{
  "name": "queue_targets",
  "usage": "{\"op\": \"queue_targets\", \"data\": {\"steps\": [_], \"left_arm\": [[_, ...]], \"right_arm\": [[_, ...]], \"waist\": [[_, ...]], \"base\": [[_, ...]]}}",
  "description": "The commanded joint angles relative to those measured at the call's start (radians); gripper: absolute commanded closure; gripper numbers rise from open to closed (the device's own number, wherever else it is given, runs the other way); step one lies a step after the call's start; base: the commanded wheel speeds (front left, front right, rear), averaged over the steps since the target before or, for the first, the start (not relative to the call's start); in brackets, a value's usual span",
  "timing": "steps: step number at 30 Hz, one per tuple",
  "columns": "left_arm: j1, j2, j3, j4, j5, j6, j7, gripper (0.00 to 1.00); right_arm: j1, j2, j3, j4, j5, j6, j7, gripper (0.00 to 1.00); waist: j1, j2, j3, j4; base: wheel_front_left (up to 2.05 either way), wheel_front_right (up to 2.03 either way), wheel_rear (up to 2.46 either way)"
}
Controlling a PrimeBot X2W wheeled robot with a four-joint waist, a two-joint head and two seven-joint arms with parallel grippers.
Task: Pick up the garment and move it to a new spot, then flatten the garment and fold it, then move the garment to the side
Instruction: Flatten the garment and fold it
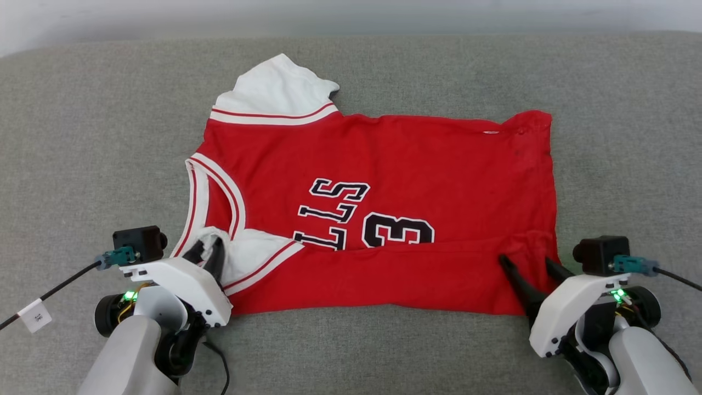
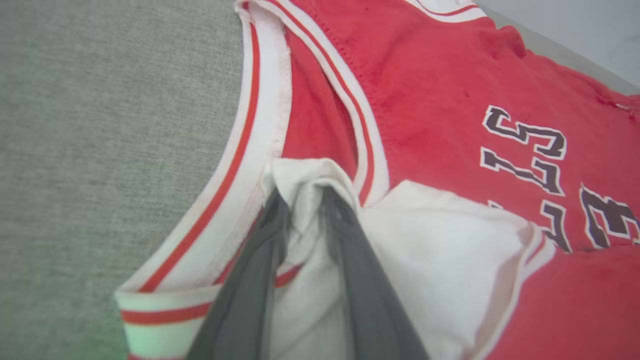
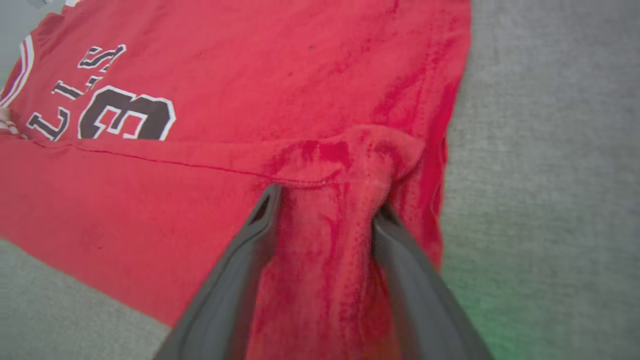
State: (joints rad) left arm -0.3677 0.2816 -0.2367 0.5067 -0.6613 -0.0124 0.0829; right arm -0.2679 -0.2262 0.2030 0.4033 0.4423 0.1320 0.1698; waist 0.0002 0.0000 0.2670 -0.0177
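One grey upholstered surface [image 1: 82,137] carries everything. The red jersey [image 1: 384,159] lies spread across its middle, V-neck toward the left edge and hem toward the right edge. The jersey's long side nearest the robot is folded up over the front, and the fold's edge covers the lower part of the black-and-white lettering [image 1: 364,216]. Its white far sleeve [image 1: 274,88] sticks out toward the far edge, while the white near sleeve [image 1: 255,252] is turned in onto the red front.

The right gripper [image 1: 525,261] sits at the jersey's near right corner. Its fingers [image 3: 235,270] are spread apart, with a raised ridge of red cloth standing between them.

The left gripper [image 1: 207,248] sits at the near sleeve beside the striped neckline. Its fingers [image 2: 350,260] are only slightly parted, with a peak of white sleeve cloth between them; whether they pinch it or merely flank it I cannot tell.
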Motion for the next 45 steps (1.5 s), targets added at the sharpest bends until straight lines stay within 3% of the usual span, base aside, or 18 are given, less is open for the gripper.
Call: {"op": "queue_targets", "data": {"steps": [1,7,12,19,24,28,33,34,35,36,41,45], "left_arm": [[0.005,0.008,0.005,0.030,-0.008,-0.001,-0.002,0.00],[0.035,0.044,0.029,0.019,-0.027,-0.004,0.005,0.00],[0.078,0.109,0.036,-0.066,-0.038,0.004,0.087,0.00],[0.143,0.239,0.035,-0.240,-0.094,0.027,0.366,0.00],[0.217,0.305,0.054,-0.326,-0.177,0.081,0.584,0.00],[0.260,0.319,0.069,-0.354,-0.212,0.127,0.654,0.00],[0.276,0.278,0.062,-0.345,-0.249,0.141,0.679,0.00],[0.275,0.268,0.057,-0.339,-0.254,0.137,0.677,0.56],[0.274,0.258,0.050,-0.334,-0.259,0.129,0.677,0.88],[0.273,0.246,0.047,-0.331,-0.266,0.123,0.673,1.00],[0.265,0.239,0.055,-0.329,-0.261,0.098,0.627,1.00],[0.250,0.248,0.076,-0.351,-0.232,0.082,0.546,1.00]], "right_arm": [[0.008,-0.010,0.010,0.010,0.006,-0.002,-0.036,0.00],[0.053,-0.016,0.002,-0.062,0.003,-0.002,-0.157,0.00],[0.112,-0.001,-0.051,-0.164,-0.038,-0.002,-0.216,0.00],[0.179,0.050,-0.130,-0.323,-0.100,-0.002,-0.211,0.00],[0.212,0.089,-0.155,-0.412,-0.127,-0.002,-0.185,0.00],[0.218,0.113,-0.165,-0.444,-0.133,-0.002,-0.171,0.00],[0.212,0.130,-0.179,-0.440,-0.123,-0.002,-0.155,0.00],[0.211,0.131,-0.184,-0.436,-0.119,-0.002,-0.149,0.00],[0.209,0.131,-0.190,-0.435,-0.115,-0.002,-0.144,0.00],[0.207,0.127,-0.197,-0.430,-0.111,-0.002,-0.136,0.00],[0.198,0.104,-0.232,-0.415,-0.074,-0.002,-0.087,0.00],[0.188,0.072,-0.259,-0.382,-0.040,-0.002,0.012,0.00]], "waist": [[-0.0002,0.0000,-0.016,-0.006],[-0.0002,0.0000,-0.070,-0.017],[-0.0002,0.0000,-0.122,-0.033],[-0.0002,0.0000,-0.146,-0.067],[-0.0002,0.0000,-0.118,-0.103],[-0.0002,0.0000,-0.071,-0.125],[-0.0002,0.0000,-0.020,-0.141],[-0.0002,0.0000,-0.016,-0.143],[-0.0002,0.0000,-0.013,-0.144],[-0.0002,0.0000,-0.012,-0.143],[-0.0002,0.0000,-0.030,-0.127],[-0.0002,0.0000,-0.052,-0.108]], "base": [[0.00,0.00,0.00],[0.00,0.00,0.00],[0.00,0.00,0.00],[0.00,0.00,0.00],[0.00,0.00,0.00],[0.00,0.00,0.00],[0.00,0.00,0.00],[0.00,0.00,0.00],[0.00,0.00,0.00],[0.00,0.00,0.00],[0.00,0.00,0.00],[0.00,0.00,0.00]]}}
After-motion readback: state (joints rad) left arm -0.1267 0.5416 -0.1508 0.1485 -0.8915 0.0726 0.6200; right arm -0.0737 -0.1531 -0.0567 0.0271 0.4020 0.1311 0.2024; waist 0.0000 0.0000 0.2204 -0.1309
